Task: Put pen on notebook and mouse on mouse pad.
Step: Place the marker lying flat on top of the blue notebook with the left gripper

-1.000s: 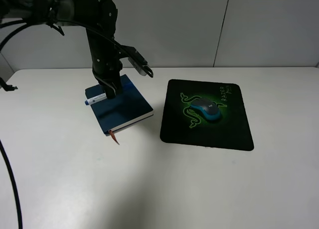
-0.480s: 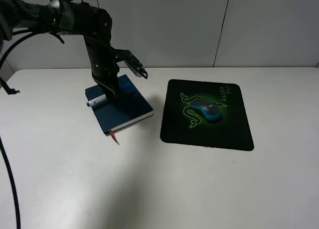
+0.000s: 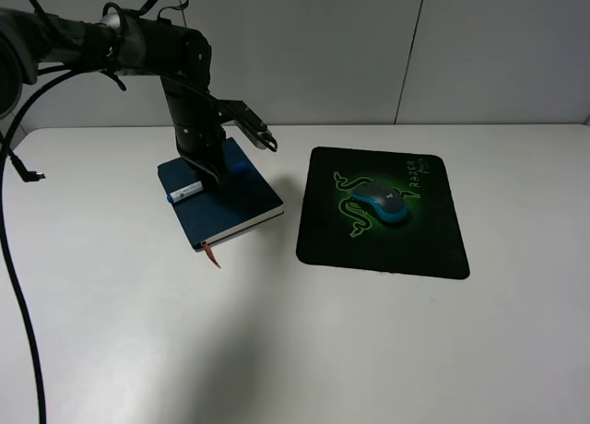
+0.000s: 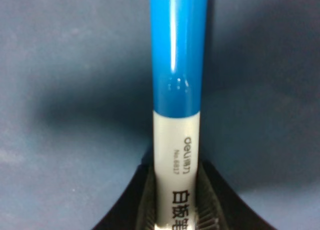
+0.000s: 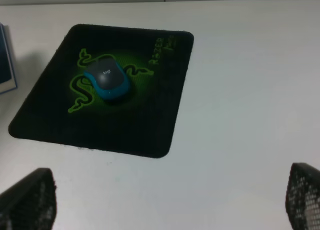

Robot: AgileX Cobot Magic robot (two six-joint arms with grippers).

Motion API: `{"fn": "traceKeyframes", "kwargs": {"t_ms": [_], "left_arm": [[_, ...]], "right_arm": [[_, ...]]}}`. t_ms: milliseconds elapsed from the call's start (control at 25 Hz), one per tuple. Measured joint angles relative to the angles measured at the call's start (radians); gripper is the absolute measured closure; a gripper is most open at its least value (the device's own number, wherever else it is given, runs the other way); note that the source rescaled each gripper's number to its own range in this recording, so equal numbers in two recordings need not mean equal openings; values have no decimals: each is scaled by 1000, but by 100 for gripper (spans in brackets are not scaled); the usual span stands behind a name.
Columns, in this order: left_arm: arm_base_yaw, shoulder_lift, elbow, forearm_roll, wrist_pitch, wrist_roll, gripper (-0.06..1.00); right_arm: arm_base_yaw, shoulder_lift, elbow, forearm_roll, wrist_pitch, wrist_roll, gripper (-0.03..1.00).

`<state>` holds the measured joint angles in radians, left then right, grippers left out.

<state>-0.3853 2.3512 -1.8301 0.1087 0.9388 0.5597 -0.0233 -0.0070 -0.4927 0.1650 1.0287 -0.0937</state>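
Observation:
My left gripper is shut on the pen and holds it low over the navy notebook. The pen's blue cap pokes out on the far side. In the left wrist view the black fingers clamp the white barrel, with the notebook cover right behind; I cannot tell if pen and cover touch. The teal-sided mouse rests on the black mouse pad, over its green logo. The right wrist view shows the mouse and the mouse pad. My right gripper is open, well away from the pad.
The white table stretches around both items, with a wall behind its far edge. A black cable hangs along the left side. The notebook's orange ribbon sticks out at its near corner. A sliver of the notebook shows at the right wrist view's edge.
The left gripper has shifted right with the pen. Its white end hung past the notebook's left edge and now lies over the cover, and the blue cap shows beyond the gripper.

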Motion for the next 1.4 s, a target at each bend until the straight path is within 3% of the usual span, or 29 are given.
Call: {"fn": "traceKeyframes", "kwargs": {"t_ms": [280,360,400,560,680,1120,1400], "left_arm": [[0,1,0,-2,-10,0,94],[0,1,0,-4,-14,0,88],[0,4,0,-6,-18,0,78],[1,3,-5,4,-19,-10,18],[1,3,-7,5,-19,-13,1],[1,-3,-7,5,-10,-15,-5],[1,-82,-7,3,81,-25,-5]], "right_arm": [[0,0,0,0,0,0,-3],[0,0,0,0,0,0,-3],[0,0,0,0,0,0,-3],[0,0,0,0,0,0,-3],[0,0,0,-1,0,0,-3],[0,0,0,-1,0,0,-3],[0,0,0,-1,0,0,-3]]}}
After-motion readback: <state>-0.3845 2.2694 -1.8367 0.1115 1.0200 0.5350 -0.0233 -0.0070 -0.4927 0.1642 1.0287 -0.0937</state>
